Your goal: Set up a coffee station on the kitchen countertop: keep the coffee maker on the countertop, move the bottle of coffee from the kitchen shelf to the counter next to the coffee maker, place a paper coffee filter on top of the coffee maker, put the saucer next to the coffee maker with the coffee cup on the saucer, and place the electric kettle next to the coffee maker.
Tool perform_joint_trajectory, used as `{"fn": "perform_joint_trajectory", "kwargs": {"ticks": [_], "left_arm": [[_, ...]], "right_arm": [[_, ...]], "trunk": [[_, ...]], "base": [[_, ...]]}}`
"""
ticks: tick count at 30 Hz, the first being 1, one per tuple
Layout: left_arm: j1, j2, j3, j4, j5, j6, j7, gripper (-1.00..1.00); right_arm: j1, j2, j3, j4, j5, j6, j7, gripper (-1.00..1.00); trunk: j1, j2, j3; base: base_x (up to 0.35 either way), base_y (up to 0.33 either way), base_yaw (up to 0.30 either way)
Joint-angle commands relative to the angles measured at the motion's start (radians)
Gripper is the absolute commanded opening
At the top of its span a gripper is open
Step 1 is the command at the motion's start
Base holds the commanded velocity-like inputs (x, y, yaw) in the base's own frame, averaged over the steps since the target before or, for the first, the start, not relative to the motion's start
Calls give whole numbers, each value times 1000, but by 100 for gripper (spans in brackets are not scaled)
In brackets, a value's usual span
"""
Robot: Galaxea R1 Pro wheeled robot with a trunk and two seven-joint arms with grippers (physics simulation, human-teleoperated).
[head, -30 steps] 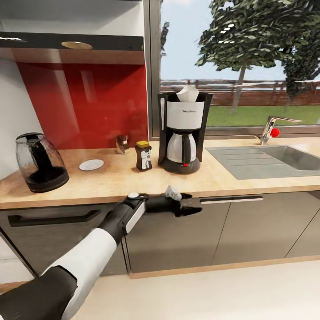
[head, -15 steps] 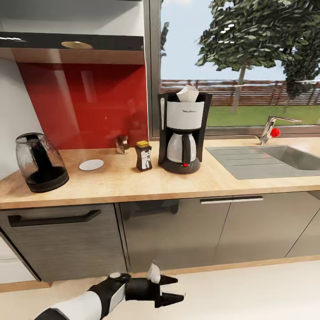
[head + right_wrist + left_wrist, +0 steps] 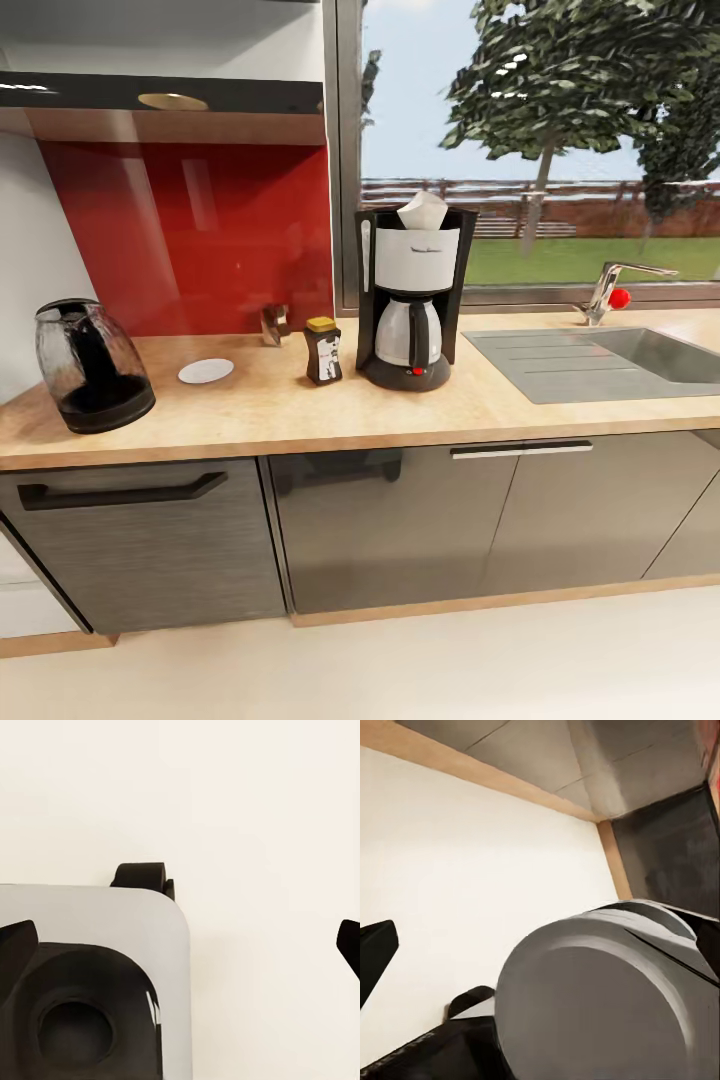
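Countertop: coffee maker w/ paper filter on top, jar beside it; saucer, kettle further left. Right gripper fingertips spread wide, nothing between; left gripper state indeterminate.

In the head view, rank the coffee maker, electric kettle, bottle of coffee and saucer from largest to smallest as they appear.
1. coffee maker
2. electric kettle, though it looks nearer to the camera
3. bottle of coffee
4. saucer, close to the bottle in apparent area

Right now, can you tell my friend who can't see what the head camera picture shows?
A black coffee maker with a white paper filter on top stands on a wooden kitchen countertop. Beside it sits a yellow-lidded coffee jar, then a white saucer and a dark kettle.
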Motion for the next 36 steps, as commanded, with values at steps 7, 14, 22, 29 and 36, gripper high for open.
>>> {"fn": "perform_joint_trajectory", "kwargs": {"ticks": [7, 14, 22, 29, 36], "left_arm": [[64, 40, 158, 0, 11, -7, -1, 100], [75, 43, 188, -1, 12, -6, 19, 100], [75, 43, 189, -1, 12, -4, 20, 100], [75, 43, 190, -1, 12, -3, 21, 100], [75, 42, 190, -1, 12, -2, 26, 100]], "right_arm": [[3, -2, 2, 10, -7, -3, 3, 100], [5, -1, 2, 11, -8, -3, 3, 100], [5, 15, 0, 13, -11, -3, 4, 100], [5, 18, -1, 13, -10, -3, 4, 100], [5, 19, 0, 13, -10, -3, 4, 100]], "trunk": [[0, 0, -1], [0, 0, -1], [0, 0, -1], [0, 0, -1], [0, 0, -1]], "base": [[0, 0, 0], [0, 0, 0], [0, 0, 0], [0, 0, 0], [0, 0, 0]]}}
